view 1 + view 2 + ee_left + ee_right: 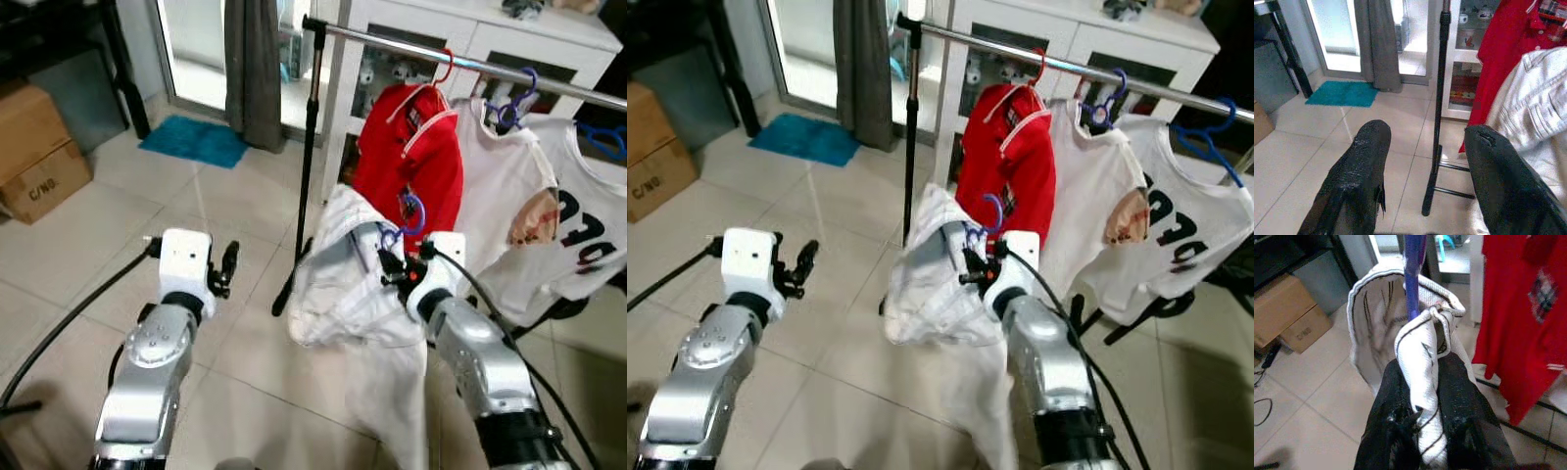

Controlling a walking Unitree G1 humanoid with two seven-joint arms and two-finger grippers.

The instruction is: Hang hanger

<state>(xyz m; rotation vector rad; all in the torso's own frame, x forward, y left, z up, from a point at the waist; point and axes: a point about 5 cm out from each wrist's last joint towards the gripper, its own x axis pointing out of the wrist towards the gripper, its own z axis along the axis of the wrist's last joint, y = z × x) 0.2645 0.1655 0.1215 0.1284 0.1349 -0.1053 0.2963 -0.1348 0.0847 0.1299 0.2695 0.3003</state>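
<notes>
My right gripper [392,262] is shut on the collar of a white shirt [345,274] that hangs on a blue hanger [409,215]; the hook rises just above the fingers. In the right wrist view the black fingers [1393,406] pinch the striped collar [1422,382] below the blue hanger neck [1413,274]. The metal clothes rail [460,64] runs above and behind, to the right. My left gripper [227,266] is held up at the left, open and empty, with its fingers [1359,176] wide apart.
On the rail hang a red shirt [416,157] and two white T-shirts [509,206] on red and blue hangers. The rail's black upright post [309,166] stands just left of the held shirt. A cardboard box [39,157] and a teal mat [194,141] lie at the left.
</notes>
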